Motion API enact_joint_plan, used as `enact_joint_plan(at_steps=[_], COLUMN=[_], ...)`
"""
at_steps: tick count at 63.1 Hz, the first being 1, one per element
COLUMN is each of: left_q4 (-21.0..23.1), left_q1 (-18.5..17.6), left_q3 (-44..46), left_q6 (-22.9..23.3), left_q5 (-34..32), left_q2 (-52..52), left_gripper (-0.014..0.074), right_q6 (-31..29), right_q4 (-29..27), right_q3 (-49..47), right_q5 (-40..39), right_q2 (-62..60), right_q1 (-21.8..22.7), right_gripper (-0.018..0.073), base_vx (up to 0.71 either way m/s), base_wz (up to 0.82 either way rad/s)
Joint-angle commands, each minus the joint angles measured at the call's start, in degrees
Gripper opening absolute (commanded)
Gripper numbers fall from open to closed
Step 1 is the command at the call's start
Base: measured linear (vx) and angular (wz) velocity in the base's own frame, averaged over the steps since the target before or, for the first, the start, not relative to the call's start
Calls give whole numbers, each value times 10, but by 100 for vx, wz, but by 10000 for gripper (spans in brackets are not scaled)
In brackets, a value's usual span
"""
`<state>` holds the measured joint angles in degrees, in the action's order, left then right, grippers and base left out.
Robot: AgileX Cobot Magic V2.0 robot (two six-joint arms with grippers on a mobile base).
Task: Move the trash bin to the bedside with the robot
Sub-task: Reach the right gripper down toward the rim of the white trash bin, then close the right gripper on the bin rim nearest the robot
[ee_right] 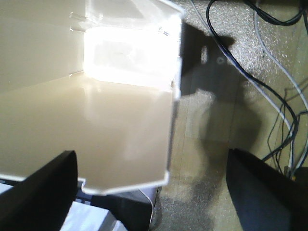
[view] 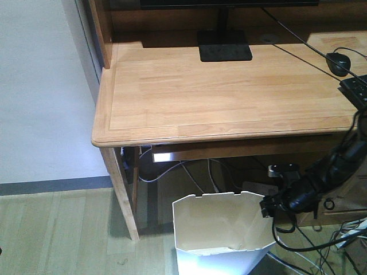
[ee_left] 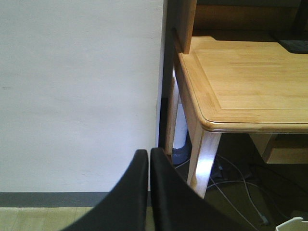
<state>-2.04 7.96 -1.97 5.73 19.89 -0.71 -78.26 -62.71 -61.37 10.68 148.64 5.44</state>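
Black right end effector [ee_right: 151,166] spread wide astride trash bin [ee_right: 96,120] wall | left end effector [ee_left: 148,153] fingers pressed together

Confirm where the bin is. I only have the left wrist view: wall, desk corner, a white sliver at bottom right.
Observer: Front view shows the bin standing upright on the floor, just in front of the desk.
Operator: Right arm on it?
Observer: Right wrist view shows the right end effector open, with one finger inside the bin's right wall and one outside. It is not clamped.
Operator: Anything close by?
Observer: Cables lie on the floor to the bin's right.
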Motion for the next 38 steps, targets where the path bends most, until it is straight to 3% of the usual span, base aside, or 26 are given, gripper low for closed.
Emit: enact_joint_plan(at_steps=[1, 8, 38], left_q4=[1, 1, 1], left_q1=[-2, -2, -2], left_q3=[-2, -2, -2], left_q6=[2, 2, 2], left_q5=[-38, -38, -38], left_q2=[-8, -8, -8], left_gripper=[-6, -6, -6], right_q6=[-3, 24, 27], right_q4=[-4, -5, 10], right_q3=[-24, -43, -148], right_q5=[-11, -25, 5], right_q2=[-8, 12, 116], right_q1=[-10, -8, -6], right_gripper=[597, 594, 594], base_vx=[0, 0, 0], base_wz=[0, 0, 0])
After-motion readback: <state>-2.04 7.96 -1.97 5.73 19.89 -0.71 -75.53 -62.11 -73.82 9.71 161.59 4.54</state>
